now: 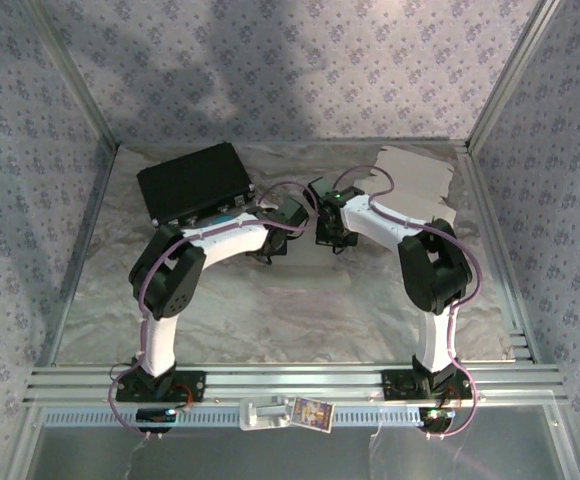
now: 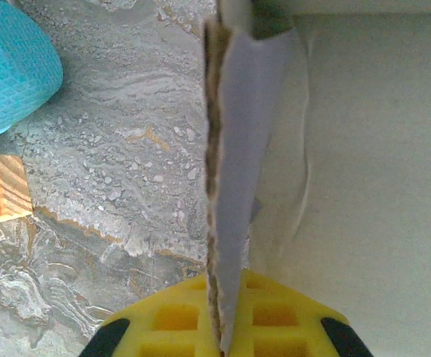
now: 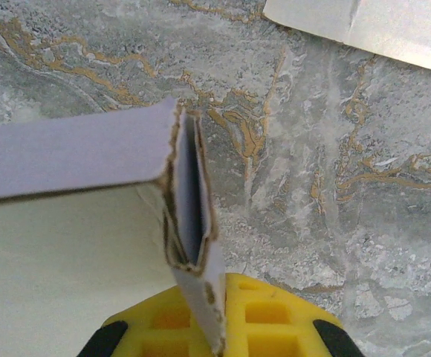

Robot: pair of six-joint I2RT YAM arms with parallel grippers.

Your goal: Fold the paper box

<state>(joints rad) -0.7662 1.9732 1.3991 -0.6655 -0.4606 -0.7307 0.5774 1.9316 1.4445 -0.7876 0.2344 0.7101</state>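
The paper box is pale cardboard with torn brown edges. In the left wrist view one of its flaps [image 2: 238,149] stands edge-on, and my left gripper [image 2: 221,316] is shut on the flap's lower end between yellow pads; the box's pale inner face [image 2: 371,186] lies to the right. In the right wrist view my right gripper [image 3: 219,316] is shut on a doubled-over wall [image 3: 193,193], with a grey panel [image 3: 67,156] running off to the left. From above, the left gripper [image 1: 290,215] and right gripper [image 1: 327,225] meet at mid-table, partly hiding the box.
A black case [image 1: 195,182] sits at the back left. A flat pale cardboard sheet [image 1: 415,185] lies at the back right, its corner [image 3: 379,26] near the right gripper. A cyan cloth-like thing [image 2: 7,67] and a wooden block [image 2: 0,190] lie left of the flap.
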